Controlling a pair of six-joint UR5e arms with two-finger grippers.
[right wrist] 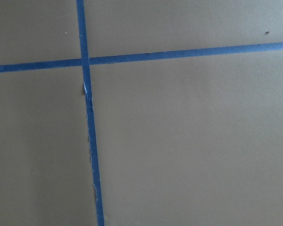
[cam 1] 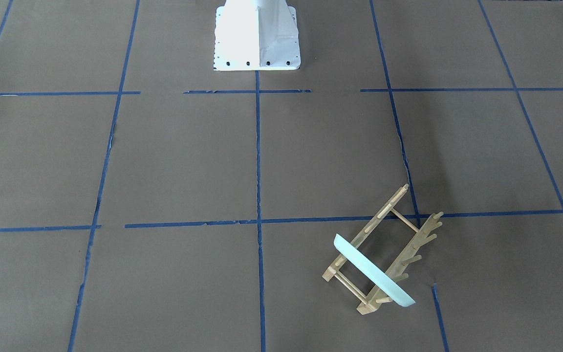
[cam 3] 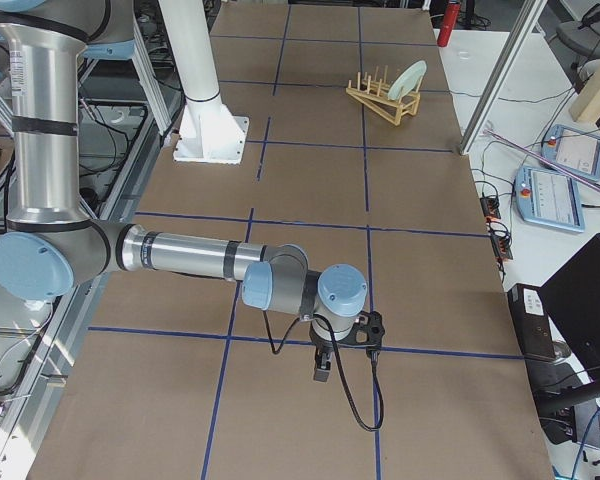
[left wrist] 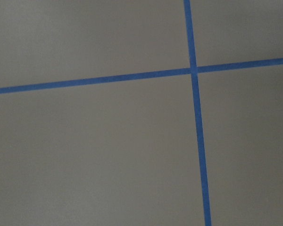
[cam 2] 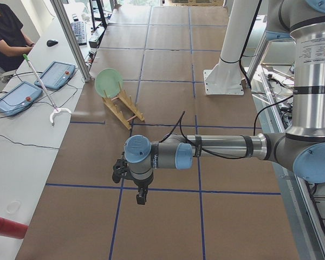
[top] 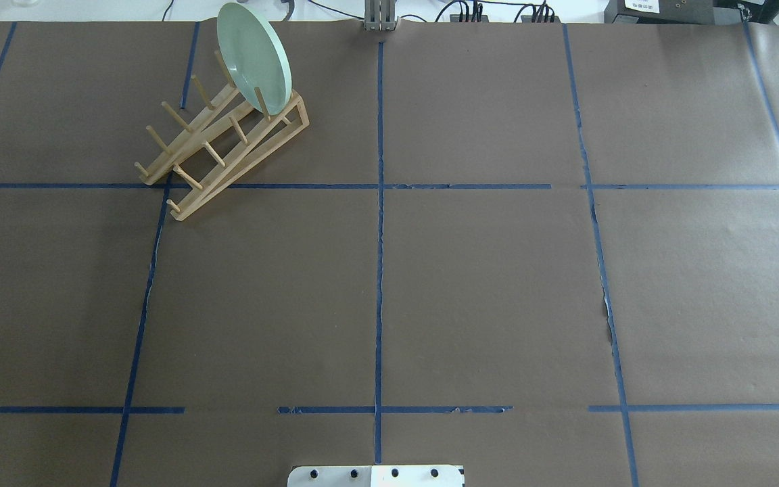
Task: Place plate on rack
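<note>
Atop the rack the plate stands edgewise between end pegs (placement looks done), so steer clear; whether left fingers or right fingers are clenched, I cannot tell.

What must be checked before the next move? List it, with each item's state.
1. The plate stands on edge between the pegs of the rack: ok.
2. The rack sits on the table, not tipped over: ok.
3. The left hand is clear of plate and rack: ok, over bare table, well apart.
4. The right hand is clear of them: ok, likewise apart.
5. Both hands open or shut: cannot tell, seen only in the side views.
6. The plate is firmly seated, not about to tip: cannot tell.
</note>
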